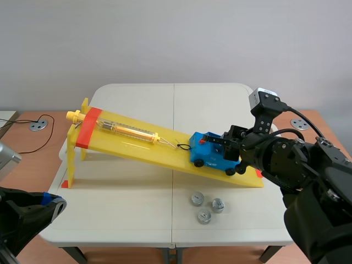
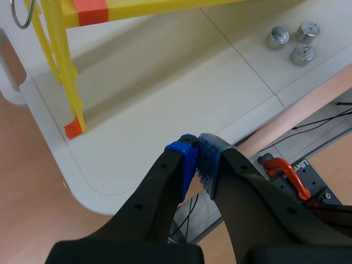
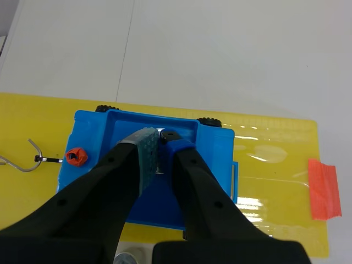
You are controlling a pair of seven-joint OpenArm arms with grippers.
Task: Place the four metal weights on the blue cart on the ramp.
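Weight [image 3: 159,164] in right claw [image 3: 160,141] seems silvery, small.

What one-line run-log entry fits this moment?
right gripper: shut on fourth weight over blue cart tray | left gripper: shut, empty, by table edge | three weights: on table beside ramp | blue cart: low on ramp

Only partial white lettering, beginning "Uf", on a black plate [image 2: 316,177]

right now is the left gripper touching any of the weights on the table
Apart. The left wrist view shows the left gripper, fingers shut, with bare table between it and the three weights.
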